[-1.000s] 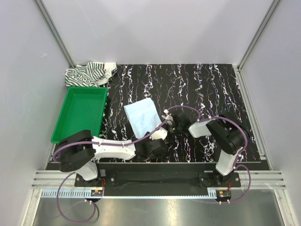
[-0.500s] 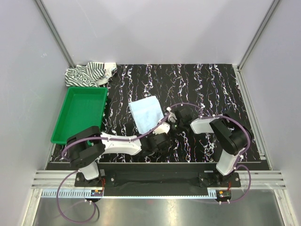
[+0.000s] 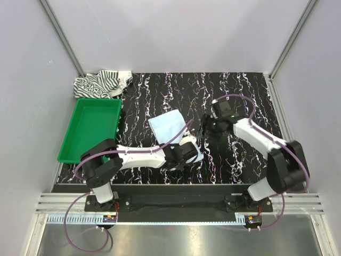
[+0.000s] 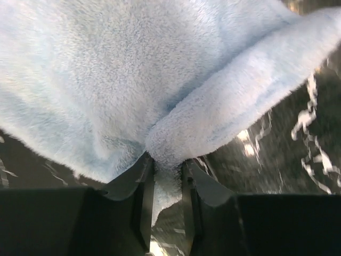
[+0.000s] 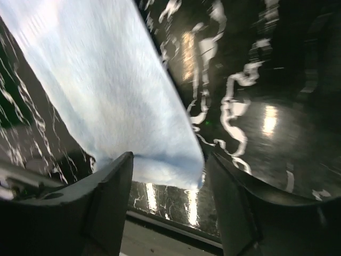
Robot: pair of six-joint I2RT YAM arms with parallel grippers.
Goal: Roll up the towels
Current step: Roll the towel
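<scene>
**me:** While my left gripper (image 4: 166, 166) is pinched tight on a fold at the near edge of the light blue towel (image 3: 168, 126), my right gripper (image 3: 204, 130) hangs just to the right of that towel. Its fingers are spread and there's nothing in them.

**other guy:** ok, and where's the cloth lying?

**me:** Roughly mid-way across the black marbled table (image 3: 250, 90), with the near corner bunched up in my left pinch. The striped towel (image 3: 101, 84) sits crumpled in the far left corner, just behind the green tray (image 3: 90, 128) and well apart from both grippers.
</scene>
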